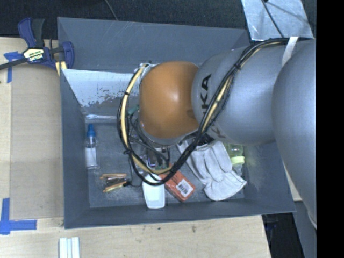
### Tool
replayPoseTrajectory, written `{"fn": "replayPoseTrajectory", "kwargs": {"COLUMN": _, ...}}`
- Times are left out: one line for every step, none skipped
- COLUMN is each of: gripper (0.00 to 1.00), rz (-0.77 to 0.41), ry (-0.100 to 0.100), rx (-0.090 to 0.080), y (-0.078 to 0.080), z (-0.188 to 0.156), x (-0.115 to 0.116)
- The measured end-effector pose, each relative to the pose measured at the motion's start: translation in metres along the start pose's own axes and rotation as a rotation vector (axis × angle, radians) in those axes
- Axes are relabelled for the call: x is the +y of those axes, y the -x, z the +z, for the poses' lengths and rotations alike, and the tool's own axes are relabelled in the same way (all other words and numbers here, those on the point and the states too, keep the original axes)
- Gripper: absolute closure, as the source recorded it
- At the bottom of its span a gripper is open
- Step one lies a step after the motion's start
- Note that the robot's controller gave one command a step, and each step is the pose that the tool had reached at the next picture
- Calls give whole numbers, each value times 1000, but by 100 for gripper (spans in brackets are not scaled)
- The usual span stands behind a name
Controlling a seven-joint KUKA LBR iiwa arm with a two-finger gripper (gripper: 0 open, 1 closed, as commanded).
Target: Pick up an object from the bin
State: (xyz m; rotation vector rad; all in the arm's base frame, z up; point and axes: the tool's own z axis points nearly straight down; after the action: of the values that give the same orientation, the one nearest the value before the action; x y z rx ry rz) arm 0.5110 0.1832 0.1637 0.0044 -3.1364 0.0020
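Gripper point(151, 157): beneath orange cover point(166, 98); open or closed, could not tell.
Nearest: white bottle point(154, 195), orange packet point(180, 187), white cloth point(217, 171).

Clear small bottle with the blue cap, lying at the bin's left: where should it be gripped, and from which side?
Probably at mid-body of the clear bottle, coming straight down from above and closing across its narrow width. It lies flat, lengthwise along the left wall, blue cap toward the far end, with bare bin floor only on its right side.

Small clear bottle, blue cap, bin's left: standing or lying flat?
Lying flat. The bottle shows its whole side lengthwise from above, with the blue cap at one end.
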Motion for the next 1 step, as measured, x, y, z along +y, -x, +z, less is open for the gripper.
{"fn": "replayPoseTrajectory", "kwargs": {"gripper": 0, "rz": 3, "ry": 2, "rx": -8, "y": 2, "z": -5, "x": -1}}
